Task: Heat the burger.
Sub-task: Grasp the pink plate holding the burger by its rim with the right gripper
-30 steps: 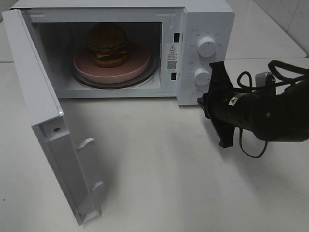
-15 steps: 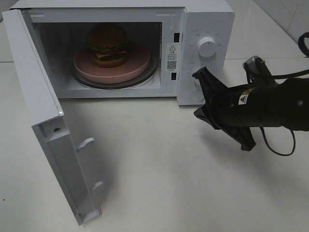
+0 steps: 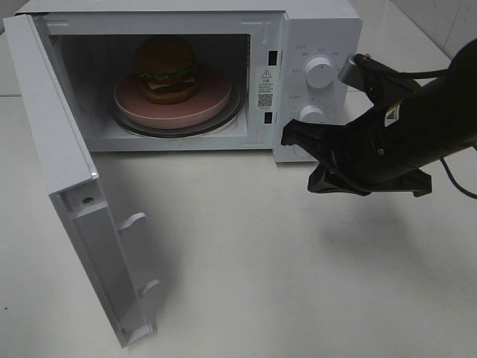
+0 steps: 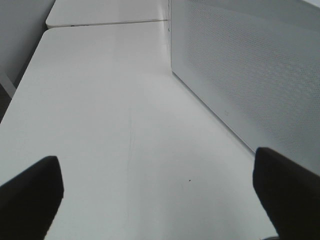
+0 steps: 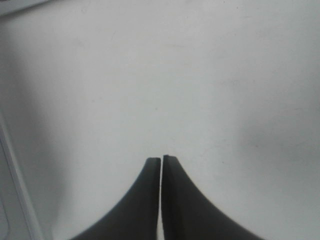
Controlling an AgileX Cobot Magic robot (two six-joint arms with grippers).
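The burger [image 3: 165,68] sits upright on a pink plate [image 3: 209,101] inside the microwave [image 3: 320,30], towards the left and rear of the plate. The plate rests on the glass turntable [image 3: 235,112]. The door [image 3: 52,142] is swung wide open to the left of the high view, its lower corner reaching out over the white worktop [image 3: 246,261]. On the panel to the right of the cavity are 2 white knobs, the upper one [image 3: 320,73] in full sight and the lower one [image 3: 309,114] partly covered by the black right arm [image 3: 417,127]. That arm reaches in from the right, across the front of the panel and above the worktop, well apart from the burger. The right hand [image 5: 161,159] has its 2 fingers pressed together, with only a thin slit between them and nothing in them; its wrist view shows bare worktop beyond the tips. The left hand [image 4: 159,192] is spread wide, its 2 dark fingertips [image 4: 30,195] at opposite edges of its wrist view, holding nothing. It hangs over the worktop just beside the outer face of the open microwave door. The left arm does not show in the high view.
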